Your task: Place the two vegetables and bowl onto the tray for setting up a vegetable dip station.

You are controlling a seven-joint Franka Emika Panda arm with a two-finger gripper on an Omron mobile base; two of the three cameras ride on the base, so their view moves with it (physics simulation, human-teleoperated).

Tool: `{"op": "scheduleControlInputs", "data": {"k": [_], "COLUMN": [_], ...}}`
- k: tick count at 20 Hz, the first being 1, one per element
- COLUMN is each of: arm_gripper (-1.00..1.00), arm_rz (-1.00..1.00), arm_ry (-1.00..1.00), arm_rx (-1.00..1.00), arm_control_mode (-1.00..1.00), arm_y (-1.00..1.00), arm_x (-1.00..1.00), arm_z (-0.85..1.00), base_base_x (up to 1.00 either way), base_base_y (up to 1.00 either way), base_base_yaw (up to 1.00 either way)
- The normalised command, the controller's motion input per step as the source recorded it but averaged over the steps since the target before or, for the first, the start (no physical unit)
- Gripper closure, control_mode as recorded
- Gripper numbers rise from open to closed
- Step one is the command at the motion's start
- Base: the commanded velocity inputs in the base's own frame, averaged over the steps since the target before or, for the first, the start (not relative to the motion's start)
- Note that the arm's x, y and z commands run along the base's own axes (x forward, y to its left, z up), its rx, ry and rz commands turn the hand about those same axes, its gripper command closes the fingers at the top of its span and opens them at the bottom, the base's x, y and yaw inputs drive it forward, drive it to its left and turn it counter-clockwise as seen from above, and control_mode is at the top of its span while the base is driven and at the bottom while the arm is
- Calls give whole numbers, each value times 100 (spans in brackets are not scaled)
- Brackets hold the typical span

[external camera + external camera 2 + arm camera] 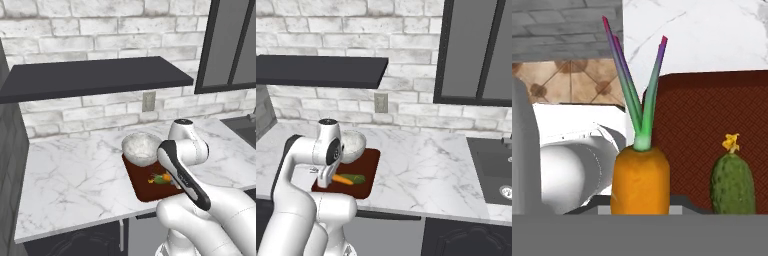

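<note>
The dark red-brown tray (141, 189) (369, 165) lies near the marble counter's front edge. The mottled white bowl (141, 148) (354, 142) stands on its far end. On the near end the dark-green cucumber (158, 180) (358, 178) (733, 183) lies beside the orange carrot (166, 177) (341, 179) (640, 181). My gripper (170, 180) (330, 179) is low over the tray's near end and shut on the carrot's thick end, its green top pointing away over the tray's (712, 110) edge. The fingertips themselves are hidden.
A dark shelf (95, 76) hangs over the counter, with a wall outlet (148, 101) behind the bowl. A sink (491, 170) is sunk in the counter to the right. The counter's front edge (75, 227) runs just before the tray.
</note>
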Motion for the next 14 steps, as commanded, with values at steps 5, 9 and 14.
{"op": "scheduleControlInputs", "data": {"k": [5,9,14], "arm_gripper": [100,100,100], "arm_rz": [0,0,0], "arm_ry": [2,8,2], "arm_rx": [0,0,0], "arm_control_mode": [-100,-100,-100], "arm_y": [4,2,0], "arm_x": [31,31,20], "arm_z": [-24,-24,-25], "base_base_x": [0,0,0], "base_base_y": [0,0,0], "base_base_yaw": [0,0,0]}}
